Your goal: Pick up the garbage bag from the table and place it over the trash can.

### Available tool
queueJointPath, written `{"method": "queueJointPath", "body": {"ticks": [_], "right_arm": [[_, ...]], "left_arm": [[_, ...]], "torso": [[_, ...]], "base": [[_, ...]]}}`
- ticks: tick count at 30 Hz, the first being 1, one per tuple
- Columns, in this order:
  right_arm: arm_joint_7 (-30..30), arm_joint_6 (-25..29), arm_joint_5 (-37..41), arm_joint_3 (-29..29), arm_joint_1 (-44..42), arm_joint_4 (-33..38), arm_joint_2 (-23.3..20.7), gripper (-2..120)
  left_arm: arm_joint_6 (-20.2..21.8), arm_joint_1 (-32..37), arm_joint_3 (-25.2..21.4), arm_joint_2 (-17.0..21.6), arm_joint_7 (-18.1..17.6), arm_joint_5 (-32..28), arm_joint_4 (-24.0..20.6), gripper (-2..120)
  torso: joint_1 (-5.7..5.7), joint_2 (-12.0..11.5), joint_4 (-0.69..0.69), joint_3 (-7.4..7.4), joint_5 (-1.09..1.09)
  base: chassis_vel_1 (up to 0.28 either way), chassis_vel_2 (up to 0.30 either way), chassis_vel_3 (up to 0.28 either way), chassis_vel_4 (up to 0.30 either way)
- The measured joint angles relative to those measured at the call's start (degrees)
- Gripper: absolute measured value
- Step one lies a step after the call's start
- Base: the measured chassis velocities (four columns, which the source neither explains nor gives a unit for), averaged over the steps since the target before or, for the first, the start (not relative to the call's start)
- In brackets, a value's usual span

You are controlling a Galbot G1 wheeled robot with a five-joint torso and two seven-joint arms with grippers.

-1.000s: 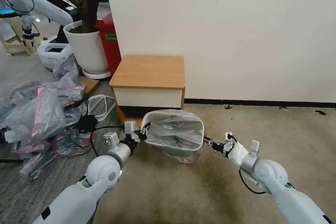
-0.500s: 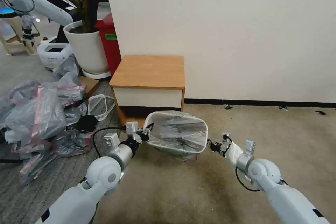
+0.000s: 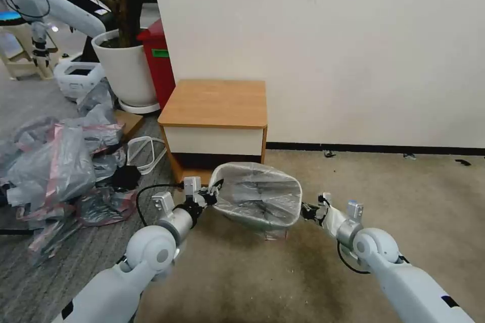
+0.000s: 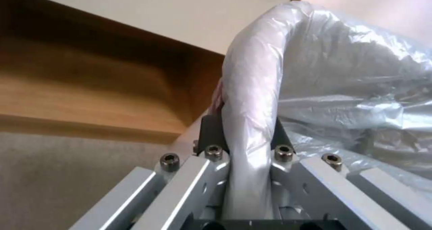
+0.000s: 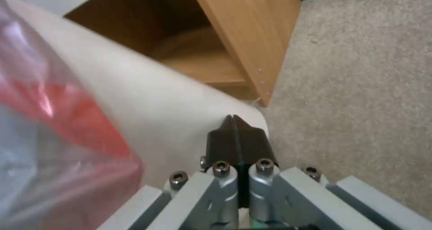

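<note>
Since a second ago the trash can (image 3: 262, 214) has settled level and my right gripper (image 3: 306, 210) has drawn back off the garbage bag (image 3: 257, 193); its jaws are pressed together on nothing, just beside the can's right wall; my left gripper (image 3: 212, 193) clamps the bagged rim at the can's left side, fingers (image 4: 211, 133) either side of the film; the bag lines the can, on carpet just near of the nightstand (image 3: 214, 121); a heap of grey-pink bags (image 3: 60, 166) lies left.
</note>
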Motion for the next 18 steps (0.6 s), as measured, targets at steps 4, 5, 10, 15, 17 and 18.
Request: {"method": "queueJointPath", "body": {"ticks": [4,5,10,15,17,18], "right_arm": [[0.15,0.44,-2.21,-0.50,0.11,-0.39,0.67,0],[0.29,0.48,-2.81,-0.66,0.16,-0.56,0.95,0],[1.29,0.67,-4.39,-0.78,0.14,-0.68,1.18,0],[4.61,2.07,-6.76,-0.69,-0.67,-0.59,0.42,5],[6.91,2.93,-8.47,0.12,-1.65,-0.14,-0.13,15],[7.41,3.25,-9.08,0.48,-2.15,0.02,-0.39,20]], "left_arm": [[0.00,-0.17,-0.21,-0.31,-0.74,-1.35,-0.44,5],[-0.01,-0.17,-0.32,-0.27,-0.79,-1.38,-0.48,5],[-0.16,-0.09,-0.58,0.12,-0.79,-1.14,-0.48,5],[-0.59,-0.27,-0.84,0.07,-0.63,0.76,1.06,4],[-0.90,-0.52,-0.98,-0.24,-0.62,1.87,2.71,4],[-0.93,-0.56,-0.98,-0.41,-0.62,2.23,3.19,4]], "torso": [[0.00,0.00,0.00,0.00,0.00],[0.00,0.00,0.00,0.00,0.01],[0.00,0.00,0.02,0.00,0.02],[0.00,0.00,0.00,0.00,0.01],[0.00,0.00,0.02,0.00,0.01],[0.00,0.00,0.01,0.00,0.01]], "base": [[0.000,0.000,0.000,0.000],[0.000,0.000,0.000,0.000],[0.000,0.000,0.000,0.000],[0.000,0.000,0.000,0.000],[0.000,0.000,0.000,0.000],[0.000,0.000,0.000,0.000]]}}
